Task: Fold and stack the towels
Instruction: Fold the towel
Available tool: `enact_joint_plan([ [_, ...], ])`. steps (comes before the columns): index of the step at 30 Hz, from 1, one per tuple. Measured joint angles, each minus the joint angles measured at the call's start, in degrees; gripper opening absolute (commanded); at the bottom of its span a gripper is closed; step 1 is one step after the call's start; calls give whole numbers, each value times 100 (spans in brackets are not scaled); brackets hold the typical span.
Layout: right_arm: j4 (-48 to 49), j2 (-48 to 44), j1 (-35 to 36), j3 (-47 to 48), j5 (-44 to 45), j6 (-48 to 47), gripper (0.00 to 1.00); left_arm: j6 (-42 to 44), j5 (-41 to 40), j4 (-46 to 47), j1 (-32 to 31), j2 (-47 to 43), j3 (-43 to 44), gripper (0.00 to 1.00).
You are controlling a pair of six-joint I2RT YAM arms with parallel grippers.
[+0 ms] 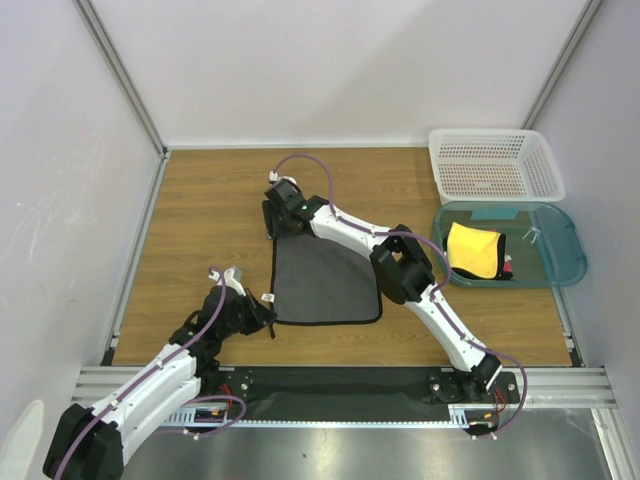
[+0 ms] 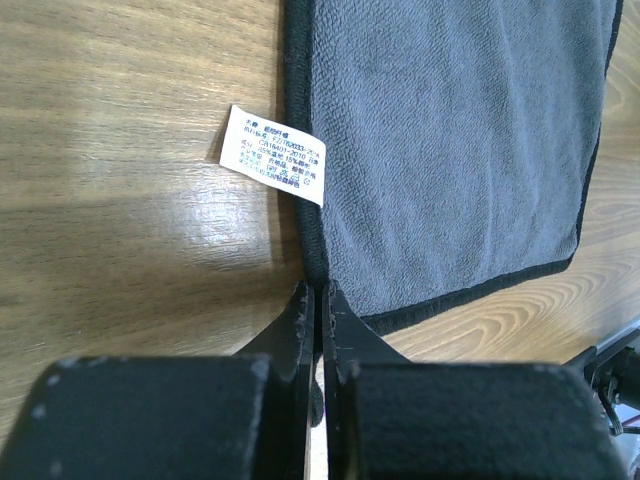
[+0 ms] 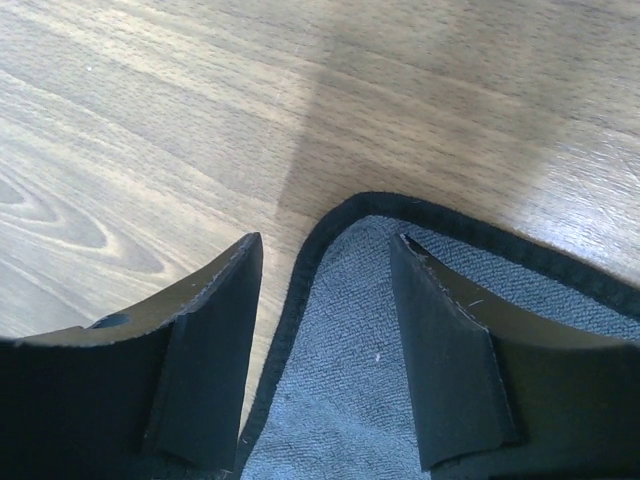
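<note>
We see a grey towel (image 1: 325, 280) with black edging lying flat and open on the wooden table (image 1: 200, 220), roughly in the middle, with both arms at its left side.

The left pincer (image 2: 317, 290) sits at the towel's near-left corner. Its jaws are pressed together with no gap between them, and the black edging runs straight in between the tips, so we read it as pinching that corner. A white care label (image 2: 272, 153) sticks out from the towel's left edge onto the bare wood, just beyond the pincer.

The right pincer (image 3: 325, 245) is at the far-left corner of the same towel. Its jaws stand well apart and hold nothing. From the wrist view, one finger is over the wood just outside the edging and the other is over the grey cloth, with the rounded corner between them. We cannot tell whether the tips touch the table.

Off to the right, a teal tub (image 1: 560, 255) holds a folded yellow towel (image 1: 473, 250). A white lattice basket (image 1: 495, 165) stands just behind the tub.
</note>
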Motion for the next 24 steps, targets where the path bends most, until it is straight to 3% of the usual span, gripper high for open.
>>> enact_joint_plan([
  [17,-140,289,216,400,632,-387,50,92,0,-11,0,-35,0,1],
  [24,-186,332,249,428,892,-612,27,98,2,-7,0,-33,0,1],
])
